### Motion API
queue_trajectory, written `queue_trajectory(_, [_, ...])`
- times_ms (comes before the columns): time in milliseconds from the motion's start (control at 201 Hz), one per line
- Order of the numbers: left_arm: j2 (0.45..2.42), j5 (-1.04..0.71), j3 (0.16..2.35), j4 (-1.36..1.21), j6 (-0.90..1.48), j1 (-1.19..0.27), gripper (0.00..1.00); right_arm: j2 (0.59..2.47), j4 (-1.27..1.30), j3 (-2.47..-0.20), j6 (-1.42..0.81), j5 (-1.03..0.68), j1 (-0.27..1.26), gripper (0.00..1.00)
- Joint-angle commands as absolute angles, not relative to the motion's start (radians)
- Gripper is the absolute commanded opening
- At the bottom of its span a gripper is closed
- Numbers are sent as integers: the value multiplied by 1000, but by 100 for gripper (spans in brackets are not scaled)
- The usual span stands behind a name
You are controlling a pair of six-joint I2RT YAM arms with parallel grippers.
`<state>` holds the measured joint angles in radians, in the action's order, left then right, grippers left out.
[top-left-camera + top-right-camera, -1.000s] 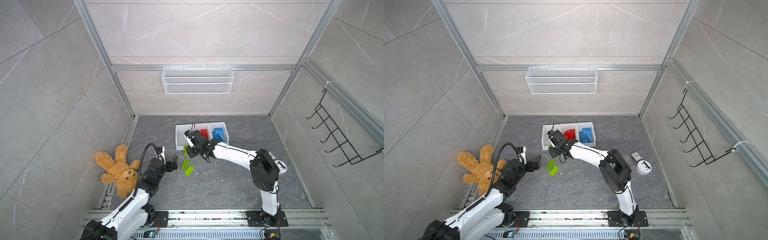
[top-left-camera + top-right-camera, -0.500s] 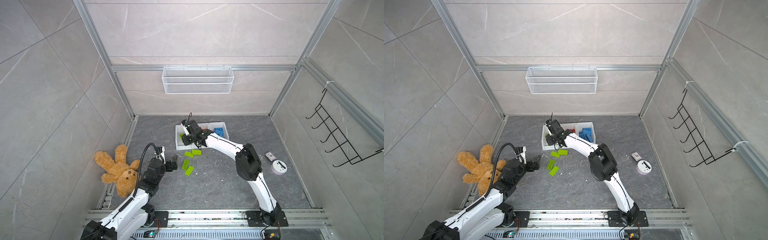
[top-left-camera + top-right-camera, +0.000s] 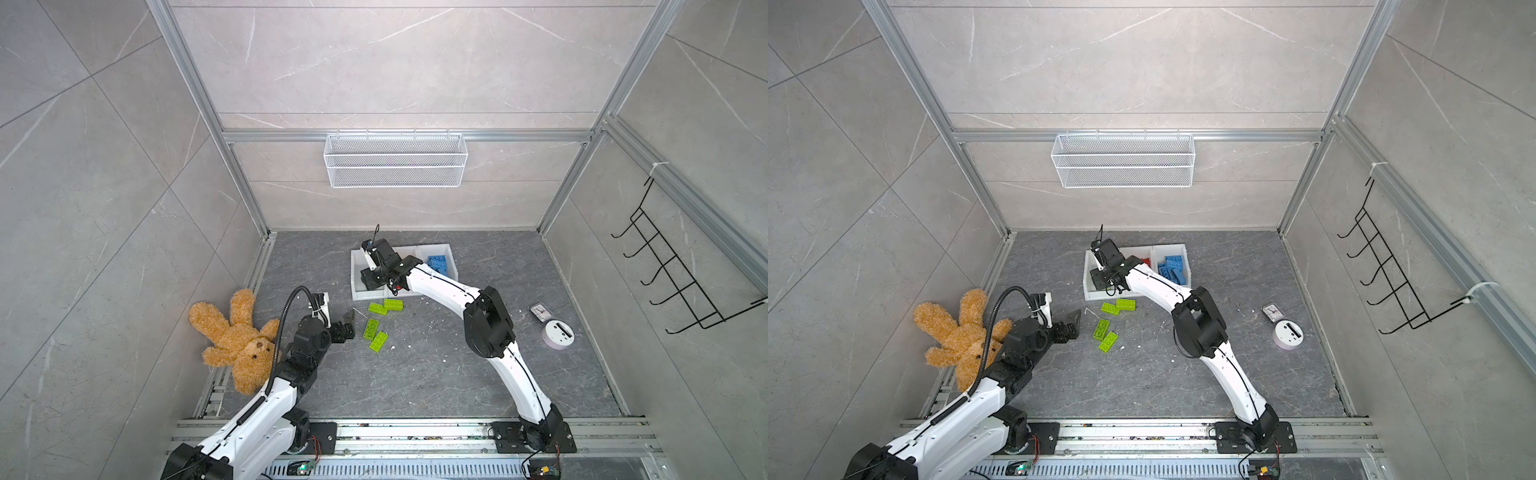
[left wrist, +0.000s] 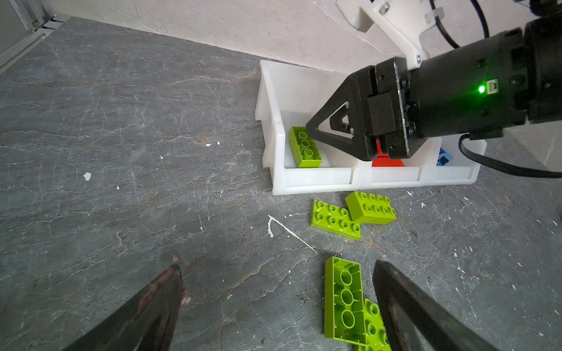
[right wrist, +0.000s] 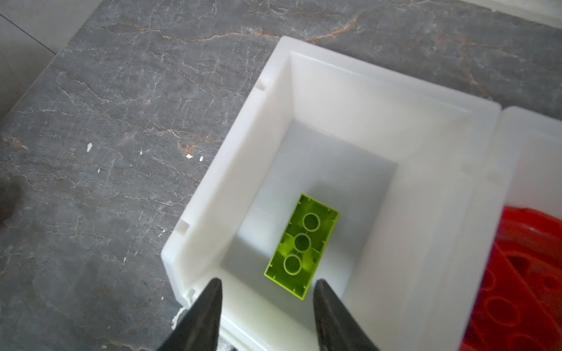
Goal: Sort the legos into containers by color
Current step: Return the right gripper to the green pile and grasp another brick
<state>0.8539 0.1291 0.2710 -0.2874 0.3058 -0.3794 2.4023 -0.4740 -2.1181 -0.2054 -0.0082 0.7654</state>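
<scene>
Grey stone surface point(image 3: 415, 374) is being occupied by a white bin point(image 5: 231, 152). Its nine-o'clock compartment is being hovered over by the right claw point(image 5: 267, 282), partly parted and gripping nothing. A green brick point(image 5: 301, 243) is lying inside, hollow side up, below the claw and clear of both fingertips. The left claw point(image 4: 276, 265), spread wide and empty, is being held at nine o'clock of four loose green bricks point(image 3: 371, 328).

Plastic, plush and wire on a stone-look floor point(image 3: 415, 374)
The floor is matt dark grey with pale veins and white chips; the walls point(image 3: 104, 187) are smooth, faintly veined pale panels. The bin point(image 5: 231, 170) is smooth white plastic with a soft sheen, and the green brick point(image 5: 301, 244) inside is glossy, opaque plastic. The teddy bear point(image 3: 237, 340) is fuzzy tan plush. The basket point(image 3: 395, 166) is white wire mesh, the hook rack point(image 3: 681, 274) black wire, the rails point(image 3: 415, 432) bare brushed metal.
</scene>
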Motion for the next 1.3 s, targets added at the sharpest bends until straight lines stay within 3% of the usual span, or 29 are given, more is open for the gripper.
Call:
queue_trajectory(0, [832, 141, 304, -307, 291, -376, 99, 2292, -471, -2042, -192, -56, 779, 56])
queue_trajectory(279, [802, 171, 290, -305, 296, -375, 99, 1992, -301, -1576, -276, -52, 849, 60])
queue_trajectory(488, [819, 165, 294, -310, 298, -376, 99, 1939, -178, -1343, -340, -95, 885, 64])
queue_trajectory(1294, [762, 225, 276, -290, 310, -375, 99, 2129, -222, -1484, -330, -129, 934, 68])
